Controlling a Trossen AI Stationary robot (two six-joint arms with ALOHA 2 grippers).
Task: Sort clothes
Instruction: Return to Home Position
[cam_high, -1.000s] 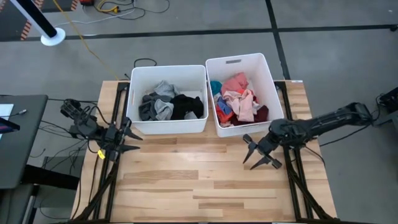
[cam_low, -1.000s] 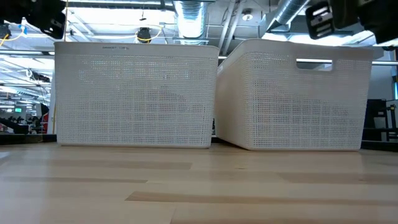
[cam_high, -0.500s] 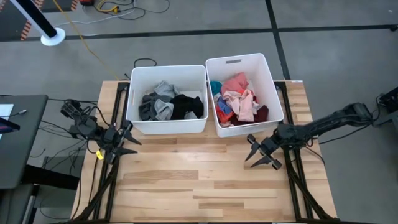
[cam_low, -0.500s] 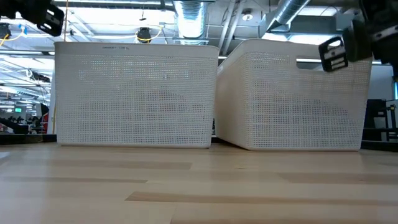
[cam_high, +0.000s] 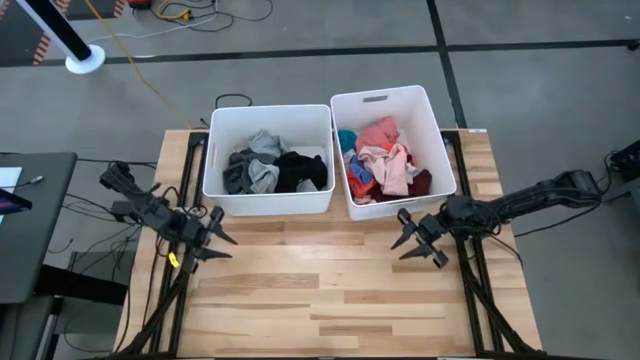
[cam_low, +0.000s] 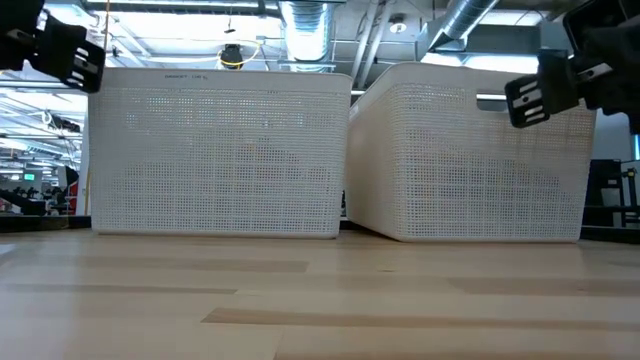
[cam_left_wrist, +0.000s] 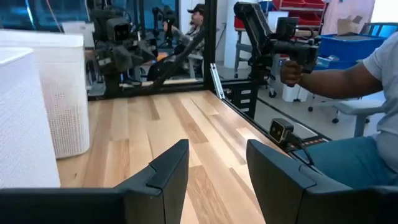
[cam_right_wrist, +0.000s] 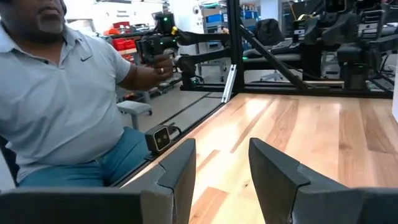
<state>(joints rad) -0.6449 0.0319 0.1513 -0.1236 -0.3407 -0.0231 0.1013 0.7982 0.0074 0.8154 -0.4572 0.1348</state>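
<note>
Clothes (cam_high: 384, 160) are all binned, job judged done; left gripper (cam_high: 222, 244), right gripper (cam_high: 402, 239) held open, empty, before bins (cam_high: 268, 202).

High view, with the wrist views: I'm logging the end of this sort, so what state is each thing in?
left bin: upright, holding grey and black clothes.
right bin: upright, holding pink, red and blue clothes.
left tool: open, holding nothing, in front of the left bin.
right tool: open, holding nothing, in front of the right bin.
</note>
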